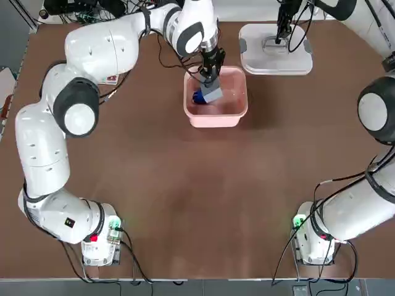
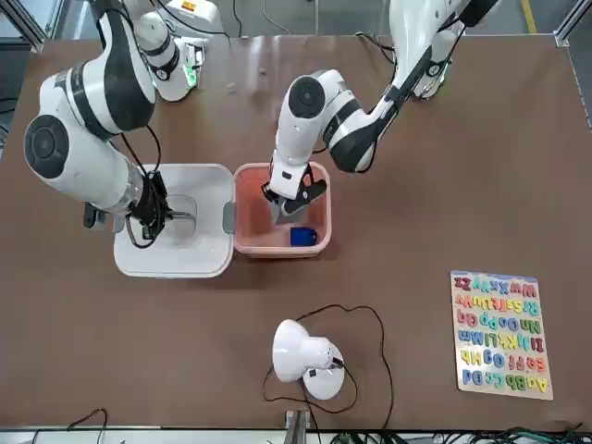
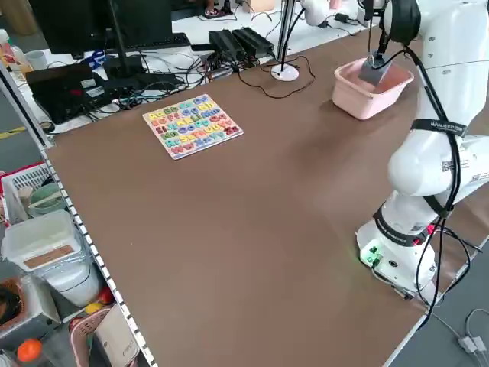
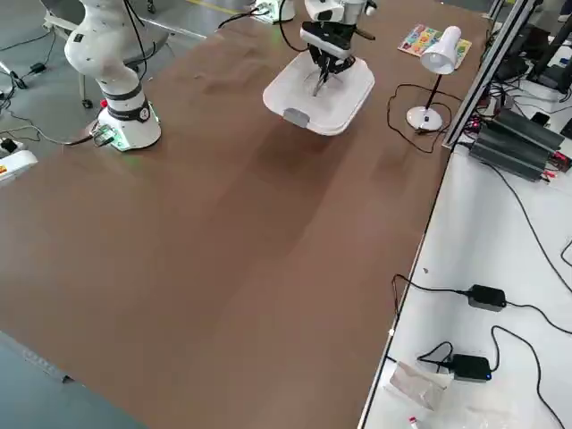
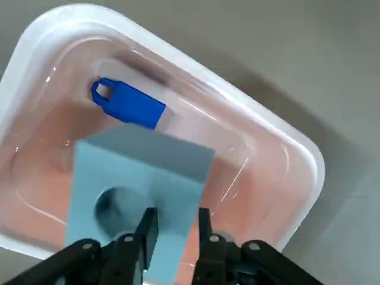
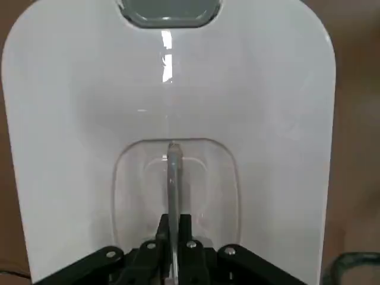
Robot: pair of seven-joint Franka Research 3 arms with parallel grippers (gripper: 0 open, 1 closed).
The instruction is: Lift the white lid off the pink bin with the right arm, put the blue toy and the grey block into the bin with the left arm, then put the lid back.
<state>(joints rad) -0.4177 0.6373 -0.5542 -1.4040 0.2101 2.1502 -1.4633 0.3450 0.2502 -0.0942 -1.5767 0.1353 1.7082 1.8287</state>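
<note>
The left claw (image 5: 172,237) is pinching the small grey cube-like block (image 5: 139,190) directly above the pale pink plastic bin (image 1: 216,114), the bright blue plastic toy (image 5: 127,104) lying inside at its far side.

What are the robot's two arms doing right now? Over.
Left tool holds the block over the bin. Toy already inside. Right tool shut on the lid's handle, beside the bin. Nothing in the way.

My right pincer (image 6: 172,237) is pinched tight on the thin handle bar in the recessed centre of the white lid (image 6: 89,101), which lies on the brown table (image 6: 356,119).
</note>
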